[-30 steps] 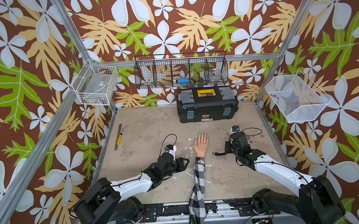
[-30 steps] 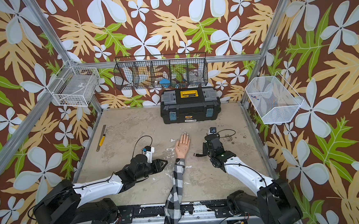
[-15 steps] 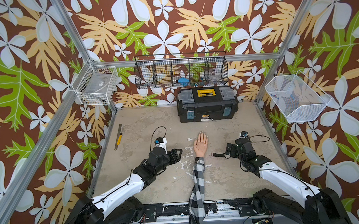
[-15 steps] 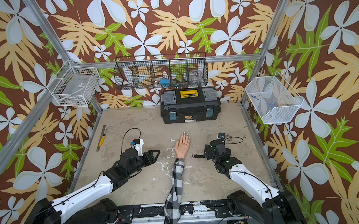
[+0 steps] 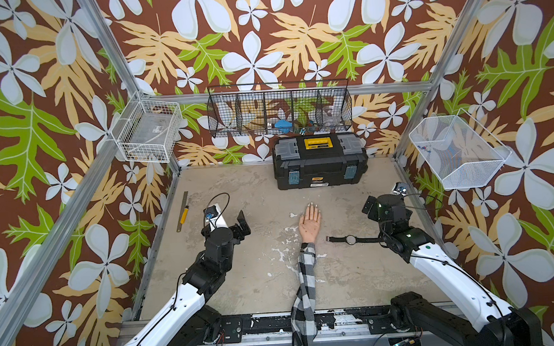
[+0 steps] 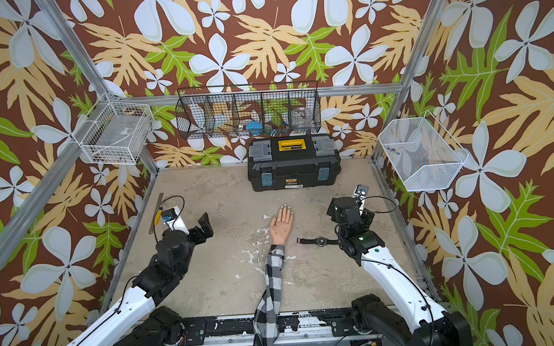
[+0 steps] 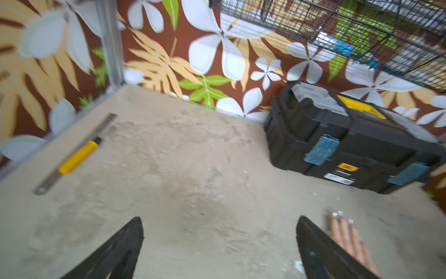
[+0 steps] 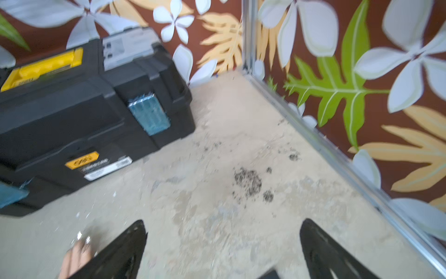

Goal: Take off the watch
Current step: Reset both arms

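The watch [image 5: 350, 240] [image 6: 321, 241] is black with a round face. It lies flat on the table with its strap stretched out, just right of the mannequin hand [image 5: 309, 224] [image 6: 282, 227]. The hand rests palm up on a plaid sleeve [image 5: 306, 290], and its wrist is bare. My right gripper [image 5: 384, 203] [image 8: 223, 246] hovers open behind the watch's right end, holding nothing. My left gripper [image 5: 229, 218] [image 7: 219, 241] is open and empty, well to the left of the hand. The hand's fingertips [image 7: 347, 236] [image 8: 77, 253] show at the edge of both wrist views.
A black toolbox [image 5: 320, 164] with a yellow handle stands against the back wall. A steel ruler and a yellow-handled knife [image 5: 183, 212] lie by the left edge. A black wire basket [image 5: 280, 112] and two white ones [image 5: 149, 135] [image 5: 455, 151] hang on the walls.
The right gripper opened and released the watch, which now lies on the table, then lifted away toward the right. The left gripper opened and pulled away leftward from the mannequin hand.
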Controlling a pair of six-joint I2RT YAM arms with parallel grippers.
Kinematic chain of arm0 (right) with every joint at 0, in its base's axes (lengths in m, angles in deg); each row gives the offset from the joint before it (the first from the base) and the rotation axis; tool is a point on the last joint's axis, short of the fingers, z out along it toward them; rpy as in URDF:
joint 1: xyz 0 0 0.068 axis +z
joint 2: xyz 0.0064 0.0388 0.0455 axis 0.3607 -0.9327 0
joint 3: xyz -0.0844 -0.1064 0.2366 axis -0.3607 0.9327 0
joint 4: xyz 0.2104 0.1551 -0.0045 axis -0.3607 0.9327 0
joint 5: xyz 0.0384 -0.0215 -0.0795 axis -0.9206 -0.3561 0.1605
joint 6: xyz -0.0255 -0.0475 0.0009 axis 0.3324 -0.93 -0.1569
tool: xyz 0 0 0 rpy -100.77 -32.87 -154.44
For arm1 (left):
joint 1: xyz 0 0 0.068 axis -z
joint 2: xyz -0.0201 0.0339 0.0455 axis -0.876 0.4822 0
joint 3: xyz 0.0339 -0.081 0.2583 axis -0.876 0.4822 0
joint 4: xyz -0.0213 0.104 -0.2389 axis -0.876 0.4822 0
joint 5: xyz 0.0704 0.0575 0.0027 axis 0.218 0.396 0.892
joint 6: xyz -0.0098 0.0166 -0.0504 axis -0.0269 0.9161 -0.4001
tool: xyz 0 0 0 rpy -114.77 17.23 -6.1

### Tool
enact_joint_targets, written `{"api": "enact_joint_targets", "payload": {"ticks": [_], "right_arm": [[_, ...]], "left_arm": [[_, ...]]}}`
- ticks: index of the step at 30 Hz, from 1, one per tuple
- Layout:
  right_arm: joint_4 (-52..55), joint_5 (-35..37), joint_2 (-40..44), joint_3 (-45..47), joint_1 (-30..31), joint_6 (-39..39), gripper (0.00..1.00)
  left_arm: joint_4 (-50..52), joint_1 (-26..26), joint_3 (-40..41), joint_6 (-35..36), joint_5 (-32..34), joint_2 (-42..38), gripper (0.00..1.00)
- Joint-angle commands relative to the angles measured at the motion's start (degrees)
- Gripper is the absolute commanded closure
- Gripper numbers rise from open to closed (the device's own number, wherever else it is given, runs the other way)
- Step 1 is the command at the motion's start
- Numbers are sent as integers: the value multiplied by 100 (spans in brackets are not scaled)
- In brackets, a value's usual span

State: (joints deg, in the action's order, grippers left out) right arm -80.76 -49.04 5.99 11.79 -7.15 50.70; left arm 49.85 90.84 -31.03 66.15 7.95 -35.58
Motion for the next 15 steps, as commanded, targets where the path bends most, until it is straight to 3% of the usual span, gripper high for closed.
{"api": "enact_joint_targets", "payload": {"ticks": [1,4,6,11,15], "right_arm": [[-1749,196,-59,512,-76,-1378,0],[-2293,-98,-496,778,-451,-1604,0],[-2881,-177,-896,1058,-666,-1726,0],[-5084,-724,-1626,1929,-680,-2389,0],[-6575,-1296,-2009,2428,-778,-2503,0]], "left_arm": [[-1677,-180,707,1778,797,-289,0],[-2550,-744,1339,1747,380,-119,0],[-3710,-1084,1778,1660,99,381,0],[-5359,-1296,1695,2006,-159,2147,0],[-6176,-1470,1768,1969,-509,3025,0]]}}
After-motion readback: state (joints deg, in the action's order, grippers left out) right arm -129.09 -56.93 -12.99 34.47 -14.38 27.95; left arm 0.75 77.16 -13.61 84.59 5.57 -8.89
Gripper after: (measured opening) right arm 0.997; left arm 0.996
